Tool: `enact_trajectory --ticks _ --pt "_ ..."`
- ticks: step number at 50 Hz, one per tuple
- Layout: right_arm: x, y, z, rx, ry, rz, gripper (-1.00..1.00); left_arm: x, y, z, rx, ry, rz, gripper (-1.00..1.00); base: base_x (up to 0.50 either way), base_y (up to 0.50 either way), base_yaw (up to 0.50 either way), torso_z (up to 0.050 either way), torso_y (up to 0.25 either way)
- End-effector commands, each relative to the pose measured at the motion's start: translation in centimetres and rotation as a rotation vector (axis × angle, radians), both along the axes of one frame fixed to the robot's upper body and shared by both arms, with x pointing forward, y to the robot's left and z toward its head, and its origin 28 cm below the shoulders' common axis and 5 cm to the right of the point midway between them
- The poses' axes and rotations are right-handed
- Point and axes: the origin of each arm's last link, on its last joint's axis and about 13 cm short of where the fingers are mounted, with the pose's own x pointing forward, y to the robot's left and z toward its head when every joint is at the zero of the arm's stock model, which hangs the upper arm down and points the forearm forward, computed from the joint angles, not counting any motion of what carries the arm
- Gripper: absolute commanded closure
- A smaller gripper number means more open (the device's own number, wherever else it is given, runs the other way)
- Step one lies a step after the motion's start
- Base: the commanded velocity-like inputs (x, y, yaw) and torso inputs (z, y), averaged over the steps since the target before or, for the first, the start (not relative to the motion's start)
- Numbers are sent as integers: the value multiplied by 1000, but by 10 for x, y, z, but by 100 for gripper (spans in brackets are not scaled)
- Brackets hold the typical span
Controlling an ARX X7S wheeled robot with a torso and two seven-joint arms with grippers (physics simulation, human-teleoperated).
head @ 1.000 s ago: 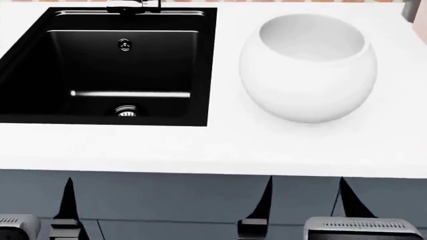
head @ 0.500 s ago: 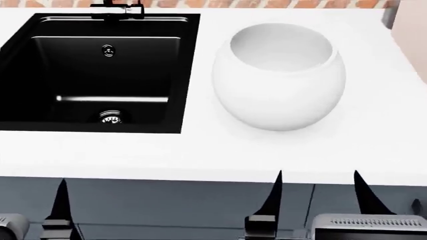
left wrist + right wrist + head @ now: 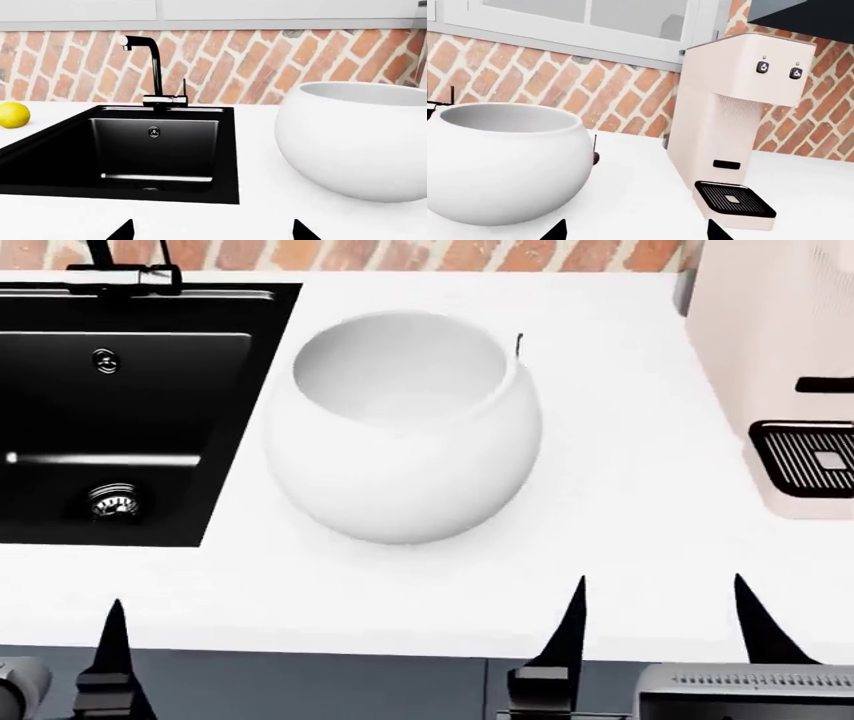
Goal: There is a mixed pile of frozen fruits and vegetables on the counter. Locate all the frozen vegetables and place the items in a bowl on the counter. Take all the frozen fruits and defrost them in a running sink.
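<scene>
The white globe-shaped bowl [image 3: 400, 430] stands on the white counter [image 3: 627, 540], just right of the black sink [image 3: 120, 390]. A yellow lemon [image 3: 12, 114] lies on the counter to the left of the sink. Behind the bowl, a small dark bit with a thin stem [image 3: 595, 156] pokes out, apparently a cherry, mostly hidden. No vegetable is in view. My left gripper [image 3: 212, 231] is open over the counter's front edge, facing the sink and bowl. My right gripper [image 3: 636, 231] is open and empty too, facing the gap between the bowl and a machine.
A pale pink coffee machine [image 3: 781, 380] with a black drip tray [image 3: 734, 199] stands at the right. A thin black tap [image 3: 155, 65] rises behind the sink, with a brick wall [image 3: 627, 105] at the back. Dark cabinet fronts [image 3: 320, 690] run below the counter.
The head view has swung right: sink and bowl slid left in it and the coffee machine came into sight. Both grippers stay low at the counter's front edge, still open.
</scene>
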Motion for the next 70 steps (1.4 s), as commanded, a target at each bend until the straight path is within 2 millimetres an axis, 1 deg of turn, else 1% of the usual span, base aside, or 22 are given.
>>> enact_trajectory --ticks 1,8,12,13,14,17,21,27,35,41,50,61,64,67,69,70 --pt "-1 -4 2 -25 -16 -10 -100 2 8 1 -4 -4 14 -100 500 -180 0 0 0" --pt "-1 -6 6 -20 -26 -15 -100 3 17 4 -4 -2 44 -100 500 -170 0 0 0" --pt "-2 -7 7 -30 -27 -17 -100 -1 23 5 1 9 50 -100 500 -167 0 0 0" --pt "-1 -8 7 -34 -25 -19 -100 4 22 5 5 10 55 -100 500 -168 0 0 0" --pt "-2 -8 7 -33 -24 -16 -100 2 23 3 1 14 56 -100 500 -168 0 0 0" --pt "-2 -8 9 -37 -26 -15 -100 3 26 9 9 19 54 -100 500 -168 0 0 0" --pt "-3 -8 10 -31 -28 -11 -100 3 29 11 10 22 65 -100 500 -78 0 0 0" --pt "-3 -10 14 -41 -42 -18 -100 -1 37 15 10 27 78 -100 500 0 0 0 0" --pt "-4 -10 14 -51 -41 -12 -100 0 41 15 13 38 94 -100 500 27 0 0 2" --pt "-5 -13 18 -35 -51 -34 -100 0 42 13 18 47 94 -100 484 53 0 0 0" --pt "-6 -19 23 -36 -64 -68 -100 0 43 13 9 57 93 -100 28 0 0 0 1" --pt "-6 -20 23 -30 -60 -65 -100 -1 43 14 7 62 89 -100 0 0 0 0 0" --pt "-2 -20 21 -20 -46 -64 -100 -2 44 15 3 54 84 -100 0 0 0 0 0" --pt "0 -20 26 1 -46 -58 -100 0 44 16 -7 49 88 -100 0 0 0 0 0" --pt "6 -21 31 70 -44 -38 -100 0 43 16 -10 51 86 -100 0 0 0 0 0" --pt "12 -21 30 91 -26 -28 -100 0 43 15 -11 53 84 -100 0 0 0 0 0"
